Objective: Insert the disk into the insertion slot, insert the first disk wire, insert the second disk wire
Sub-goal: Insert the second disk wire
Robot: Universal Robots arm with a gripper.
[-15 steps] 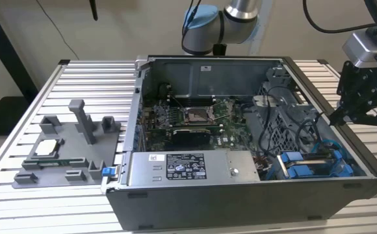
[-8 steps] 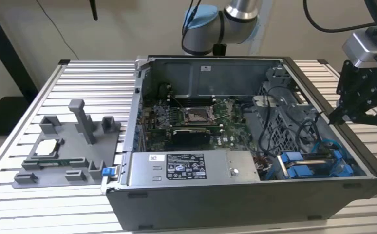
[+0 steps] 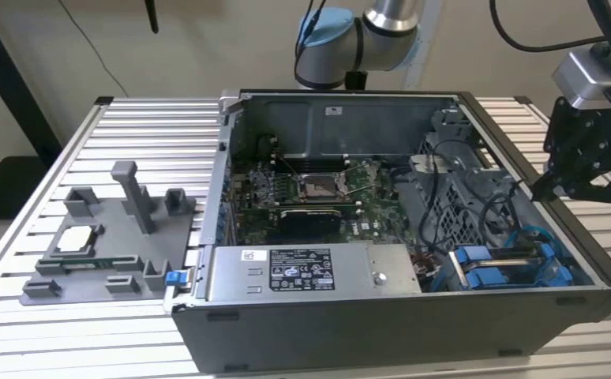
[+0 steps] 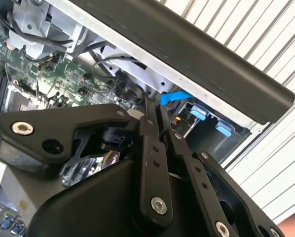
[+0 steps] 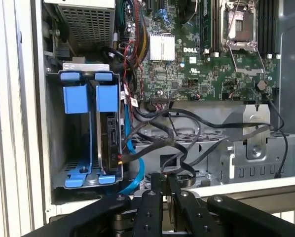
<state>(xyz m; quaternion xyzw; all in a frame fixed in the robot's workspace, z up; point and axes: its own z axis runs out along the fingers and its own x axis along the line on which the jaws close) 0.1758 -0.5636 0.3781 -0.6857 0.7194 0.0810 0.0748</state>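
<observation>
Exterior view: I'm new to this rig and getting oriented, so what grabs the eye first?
The open computer case on the slatted table dominates, its green motherboard exposed. The bright blue insertion slot stands out in the case's corner at the exterior view's right, with the black end effector hanging above that side's rim.

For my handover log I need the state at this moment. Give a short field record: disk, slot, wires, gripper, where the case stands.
disk: seated in the insertion slot
wires: blue cable runs to the disk's end; plugged or not, cannot tell
gripper: shut, nothing seen in it, at the computer case's rim near the slot
computer case: open, on the slatted table
</observation>
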